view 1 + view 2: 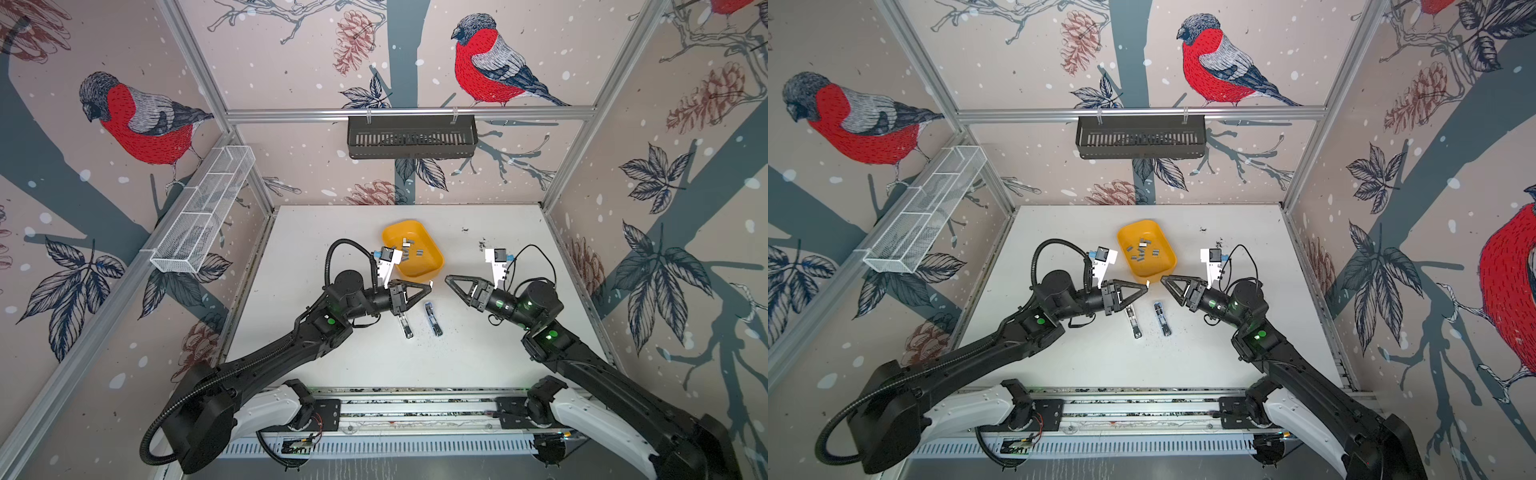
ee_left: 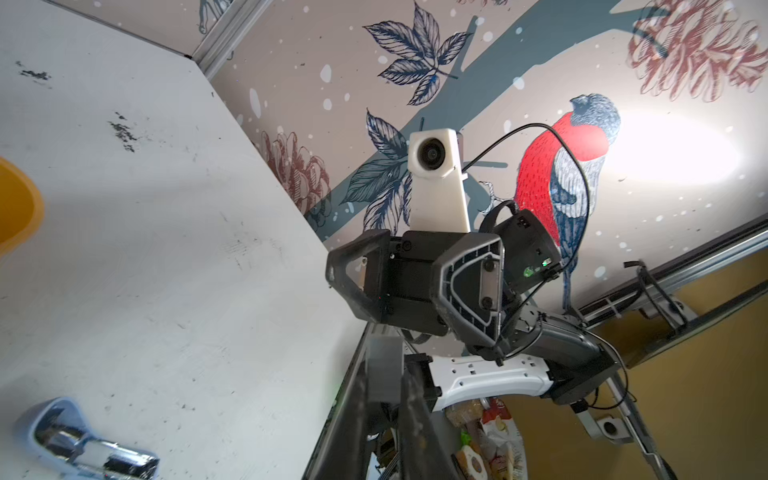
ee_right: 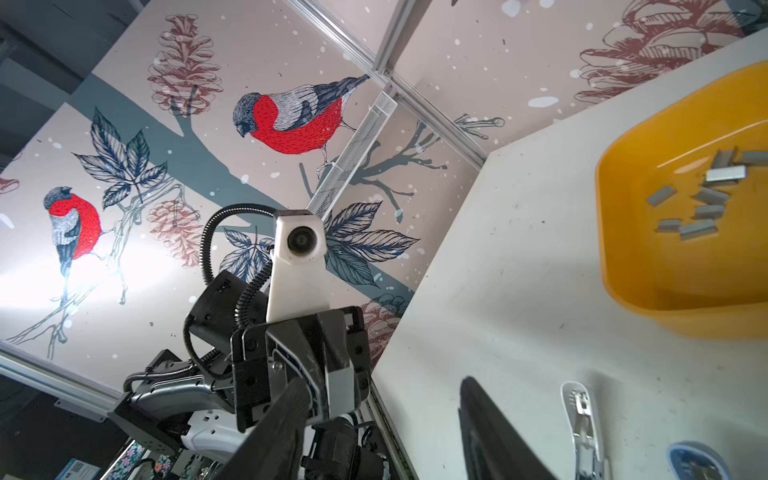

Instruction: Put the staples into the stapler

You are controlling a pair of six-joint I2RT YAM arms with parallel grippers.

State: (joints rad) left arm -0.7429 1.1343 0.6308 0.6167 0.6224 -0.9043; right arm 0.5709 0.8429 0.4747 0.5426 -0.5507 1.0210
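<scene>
Several small grey staples (image 1: 409, 246) (image 1: 1144, 251) (image 3: 702, 199) lie in a yellow tray (image 1: 417, 274) (image 3: 602, 232). In front of the tray my left gripper (image 1: 430, 285) (image 2: 388, 374) is shut on one pale grey staple strip (image 2: 384, 353) (image 3: 338, 382), held above the table. My right gripper (image 1: 447, 277) (image 3: 382, 382) faces it tip to tip across a small gap, open and holding nothing. On the table below them lie two long stapler pieces side by side: a chrome and black one (image 1: 405, 325) (image 3: 584, 424) and a light blue one (image 1: 432, 318) (image 2: 83, 444).
A black slotted basket (image 1: 411, 137) hangs on the rear wall. A white mesh basket (image 1: 203, 208) hangs on the left wall. Dark specks (image 1: 482, 241) mark the table right of the tray. Both arm bases sit on a rail (image 1: 415, 409) along the front edge.
</scene>
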